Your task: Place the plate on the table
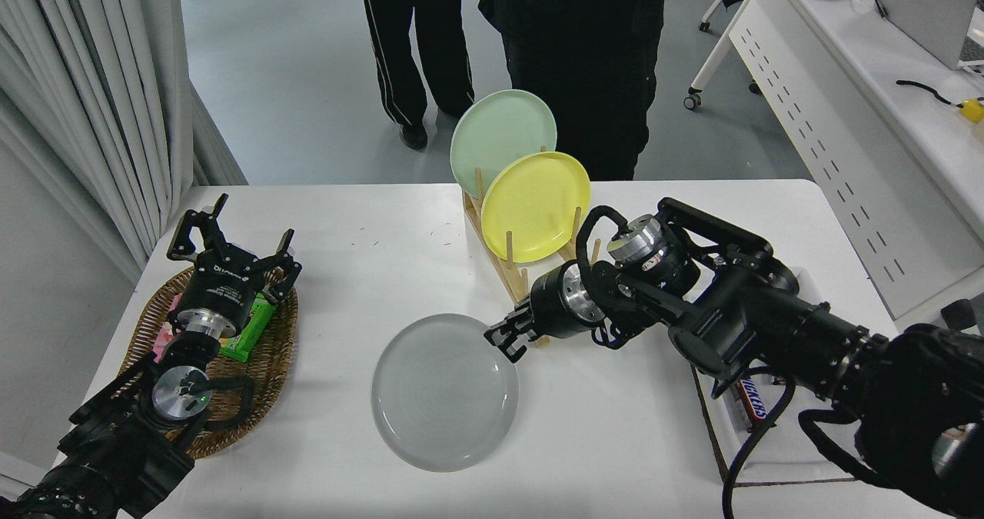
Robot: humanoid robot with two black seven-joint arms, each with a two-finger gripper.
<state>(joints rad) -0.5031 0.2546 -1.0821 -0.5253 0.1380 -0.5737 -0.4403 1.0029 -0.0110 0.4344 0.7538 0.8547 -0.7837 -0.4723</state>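
We see the right gripper [507, 340] clamped on the plate [444, 392] rim, low over the table [615, 442]; releasing early could drop it, or withdrawing could clip the rack [513, 273].

Lab: white perforated-panel desk [830, 111]

Bright, even overhead light; faint, soft shadows
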